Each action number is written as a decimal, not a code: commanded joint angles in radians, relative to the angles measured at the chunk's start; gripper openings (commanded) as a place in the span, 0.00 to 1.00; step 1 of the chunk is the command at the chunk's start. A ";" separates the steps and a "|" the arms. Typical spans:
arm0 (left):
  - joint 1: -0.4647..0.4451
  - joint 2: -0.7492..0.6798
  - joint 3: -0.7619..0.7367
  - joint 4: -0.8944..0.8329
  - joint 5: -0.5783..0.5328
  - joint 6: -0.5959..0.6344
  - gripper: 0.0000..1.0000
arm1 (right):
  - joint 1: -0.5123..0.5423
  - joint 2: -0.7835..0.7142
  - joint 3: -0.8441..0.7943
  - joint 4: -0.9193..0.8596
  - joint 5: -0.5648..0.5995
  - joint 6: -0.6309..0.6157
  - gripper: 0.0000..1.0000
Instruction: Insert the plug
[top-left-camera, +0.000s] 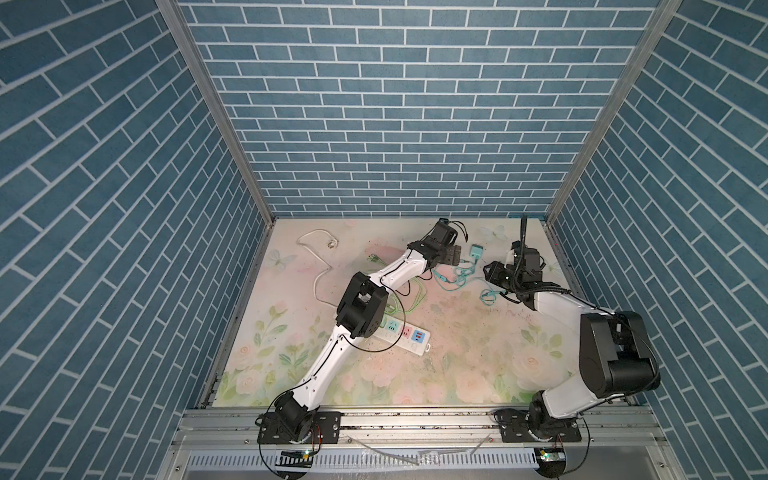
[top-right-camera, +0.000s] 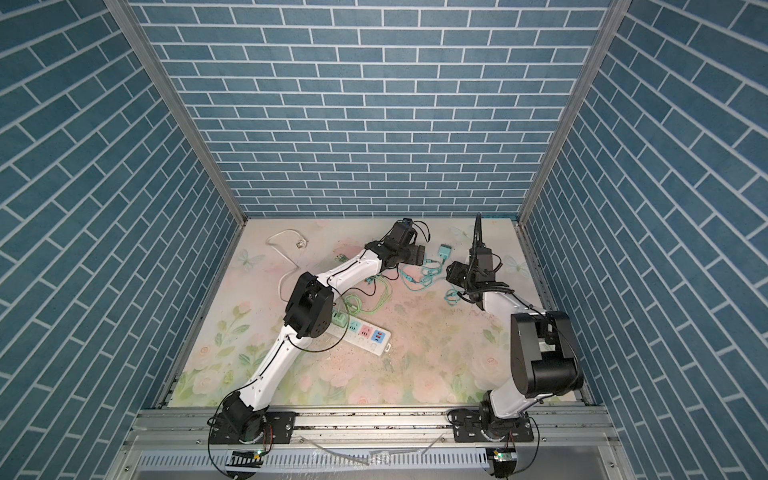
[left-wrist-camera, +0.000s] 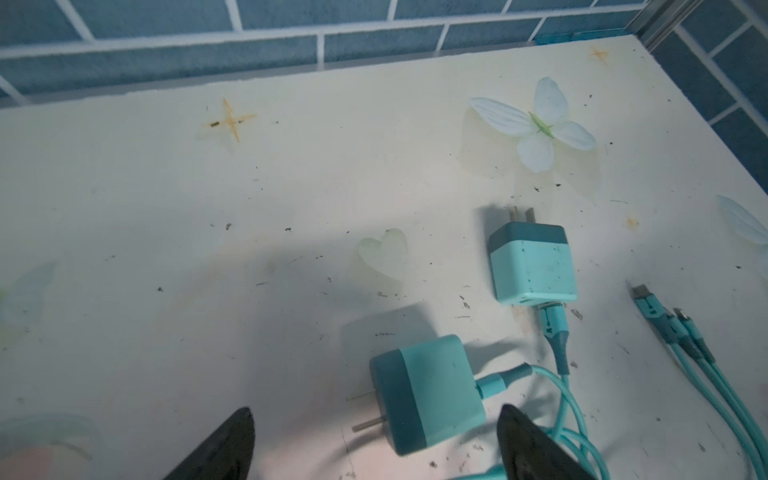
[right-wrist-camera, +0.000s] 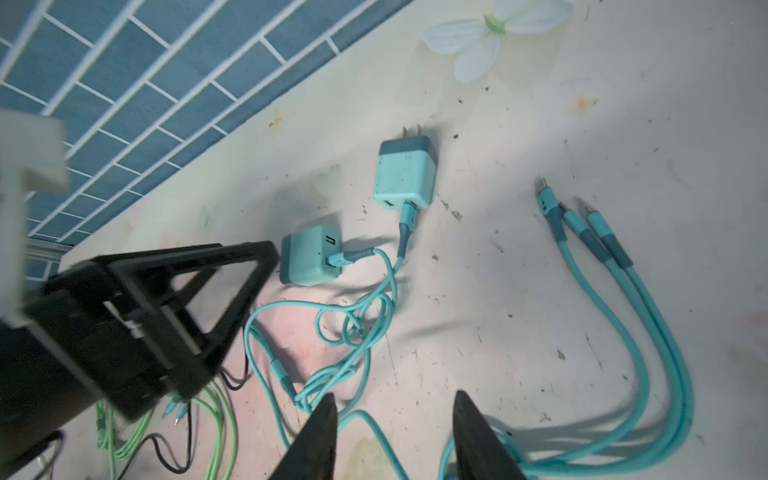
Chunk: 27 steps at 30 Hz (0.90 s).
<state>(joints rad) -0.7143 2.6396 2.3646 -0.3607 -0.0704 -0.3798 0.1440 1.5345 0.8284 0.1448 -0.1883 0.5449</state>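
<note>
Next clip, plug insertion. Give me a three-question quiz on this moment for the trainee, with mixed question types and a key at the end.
1. True or false: the left gripper has its fingers shut on the near charger.
2. How many teal chargers lie on the table? A) one B) two C) three
3. Which way do the prongs of the far charger point?

Key
1. False: the fingers stand open, one on either side of the near charger, which lies on the table.
2. B
3. Toward the back wall.
</note>
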 joint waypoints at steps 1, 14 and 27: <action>-0.021 0.066 0.109 -0.012 -0.032 -0.043 0.91 | 0.000 -0.061 -0.036 0.019 -0.013 0.005 0.45; -0.048 0.178 0.239 -0.071 -0.104 -0.128 0.85 | -0.004 -0.176 -0.108 0.024 -0.052 -0.005 0.43; -0.049 0.215 0.315 -0.218 -0.119 -0.192 0.76 | -0.002 -0.298 -0.150 -0.014 -0.064 -0.011 0.42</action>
<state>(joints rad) -0.7601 2.8132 2.6575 -0.5179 -0.1791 -0.5514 0.1436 1.2774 0.6979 0.1406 -0.2390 0.5423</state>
